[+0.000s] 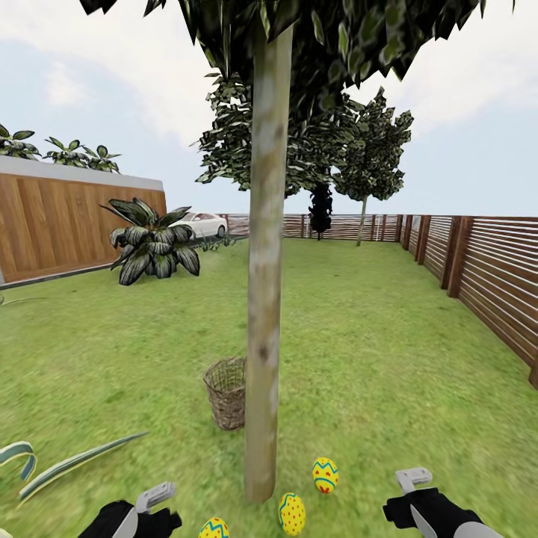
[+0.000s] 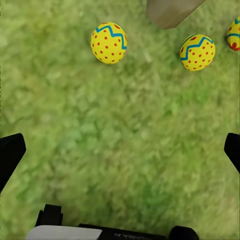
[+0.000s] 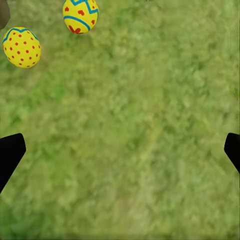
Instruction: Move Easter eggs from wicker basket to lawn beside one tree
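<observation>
Three yellow Easter eggs lie on the lawn around the foot of the tree: one to its right, one in front, one at the frame's bottom edge. The left wrist view looks down on two dotted eggs and the edge of a third egg beside the trunk base. Two eggs appear in the right wrist view. The wicker basket stands just behind the trunk, its inside unseen. My left gripper and right gripper hang open over grass, empty.
A striped agave plant grows at the left by the solid wooden wall. A slatted fence runs along the right and back. More trees stand far off, with a white car beyond. Long leaves reach in at lower left.
</observation>
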